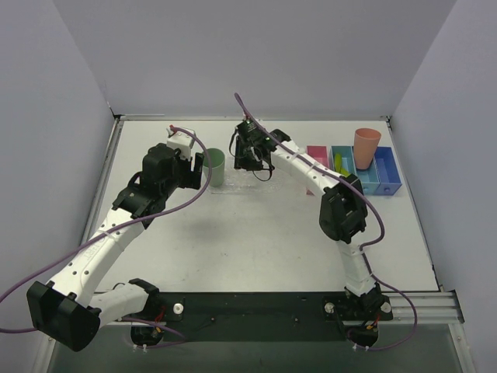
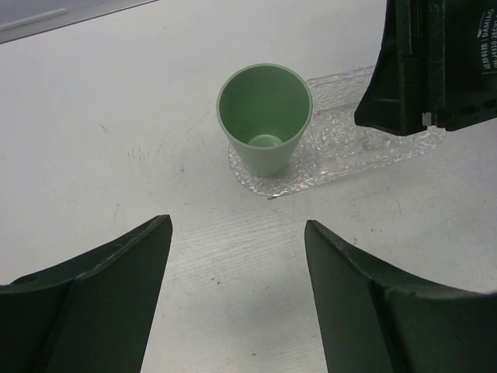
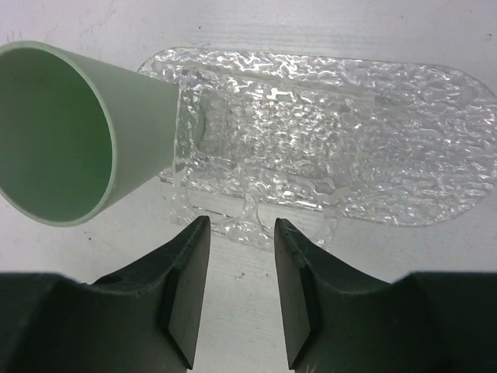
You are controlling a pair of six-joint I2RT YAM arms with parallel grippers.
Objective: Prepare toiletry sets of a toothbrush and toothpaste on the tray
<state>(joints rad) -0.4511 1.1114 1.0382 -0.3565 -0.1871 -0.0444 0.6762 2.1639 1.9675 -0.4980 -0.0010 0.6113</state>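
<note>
1. Where the left arm reaches over the table, the left gripper (image 2: pixel 237 233) hovers with its jaws wide apart and nothing between them, facing the green cup (image 2: pixel 264 116).
2. The green cup stands upright on the left end of the tray (image 3: pixel 365 148), which lies flat on the white table (image 1: pixel 256 241).
3. The right gripper (image 3: pixel 239 287) hangs well above the tray's near edge, its jaws a little apart, gripping nothing.
4. A pink bin (image 1: pixel 317 155) sits right of the tray.
5. Lime-green tubes (image 1: pixel 339 165) lie in the blue bin (image 1: pixel 386 177) beside it, well apart from the tray.
6. A salmon cup (image 1: pixel 366 146) stands upright at the blue bin; in which compartment cannot be told.
</note>
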